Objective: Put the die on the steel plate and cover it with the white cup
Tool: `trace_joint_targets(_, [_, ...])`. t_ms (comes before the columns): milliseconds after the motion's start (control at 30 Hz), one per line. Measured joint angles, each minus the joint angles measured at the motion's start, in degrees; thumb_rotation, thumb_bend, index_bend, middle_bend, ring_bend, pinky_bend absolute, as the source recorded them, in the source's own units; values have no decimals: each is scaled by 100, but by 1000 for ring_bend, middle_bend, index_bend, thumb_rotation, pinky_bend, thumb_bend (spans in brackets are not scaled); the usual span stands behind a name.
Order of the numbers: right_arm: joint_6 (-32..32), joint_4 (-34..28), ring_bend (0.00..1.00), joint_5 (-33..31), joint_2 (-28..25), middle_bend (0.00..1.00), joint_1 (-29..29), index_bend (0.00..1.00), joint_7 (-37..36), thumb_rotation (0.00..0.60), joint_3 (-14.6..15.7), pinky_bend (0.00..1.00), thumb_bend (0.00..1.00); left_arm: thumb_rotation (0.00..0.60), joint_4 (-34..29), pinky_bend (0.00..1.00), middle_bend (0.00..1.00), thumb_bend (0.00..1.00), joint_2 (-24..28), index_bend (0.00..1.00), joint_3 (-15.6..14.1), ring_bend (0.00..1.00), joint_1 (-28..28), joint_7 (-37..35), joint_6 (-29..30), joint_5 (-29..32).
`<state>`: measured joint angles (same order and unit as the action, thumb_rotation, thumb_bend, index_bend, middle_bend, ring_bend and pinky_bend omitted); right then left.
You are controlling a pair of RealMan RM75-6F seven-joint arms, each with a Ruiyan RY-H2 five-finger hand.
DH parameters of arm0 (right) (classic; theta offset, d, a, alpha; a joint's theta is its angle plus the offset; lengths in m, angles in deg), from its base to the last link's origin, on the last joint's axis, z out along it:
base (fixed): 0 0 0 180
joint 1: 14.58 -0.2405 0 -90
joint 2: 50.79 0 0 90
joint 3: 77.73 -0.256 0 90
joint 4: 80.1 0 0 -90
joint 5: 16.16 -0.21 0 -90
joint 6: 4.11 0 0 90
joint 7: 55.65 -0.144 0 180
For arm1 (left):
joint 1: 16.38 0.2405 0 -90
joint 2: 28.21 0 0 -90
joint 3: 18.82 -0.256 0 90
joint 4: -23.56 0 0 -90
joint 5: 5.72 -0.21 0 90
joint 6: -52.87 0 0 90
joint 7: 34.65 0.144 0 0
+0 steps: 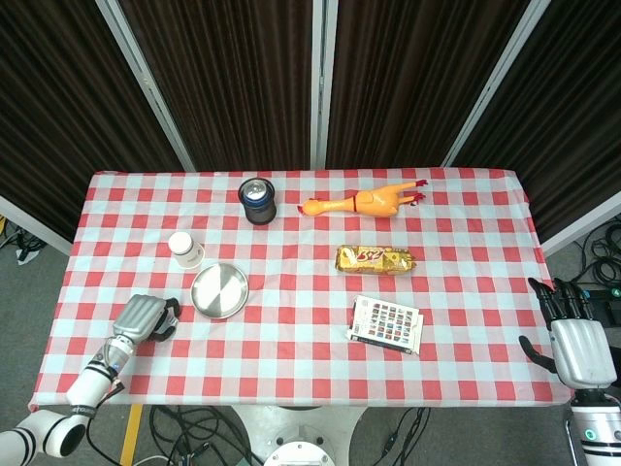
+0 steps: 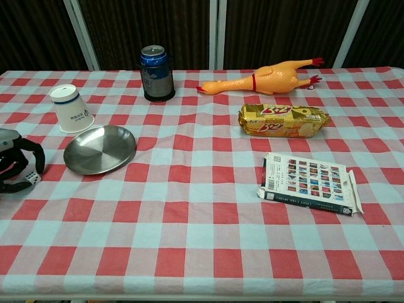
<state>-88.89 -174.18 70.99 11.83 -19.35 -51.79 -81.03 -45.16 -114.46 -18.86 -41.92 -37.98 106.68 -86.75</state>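
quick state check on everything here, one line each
die: on the cloth, left hand fingers curled around it
steel plate: empty
white cup: upside down beside the plate
can: upright
snack pack: lying flat
right hand: open, off the table edge

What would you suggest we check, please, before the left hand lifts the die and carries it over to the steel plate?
1. Left hand around the die: its dark fingers curl over the die, but whether they truly pinch it: cannot tell.
2. Die off the table: not ok; it appears to sit on the cloth.
3. Steel plate bare and ready to receive the die: ok.
4. White cup within reach, upside down just behind the plate, not blocking it: ok.
5. Path from die to plate free of other things: ok.
6. Right hand off the table edge, away from the work: ok.
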Motion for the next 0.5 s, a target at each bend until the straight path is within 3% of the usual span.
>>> trace_joint_targets(233, [-16,8,0,-16,-10,155,18,24,-25,600,1,31,167,600,34,911,809,379,-44,570,23,824,-34,-15,75,-22])
trace_joint_targets(500, [-20,10,0,16,-11,155,8,24,-46,600,0,31,167,600,-226,911,810,374,57,577,321,825,-246,113,298,-66])
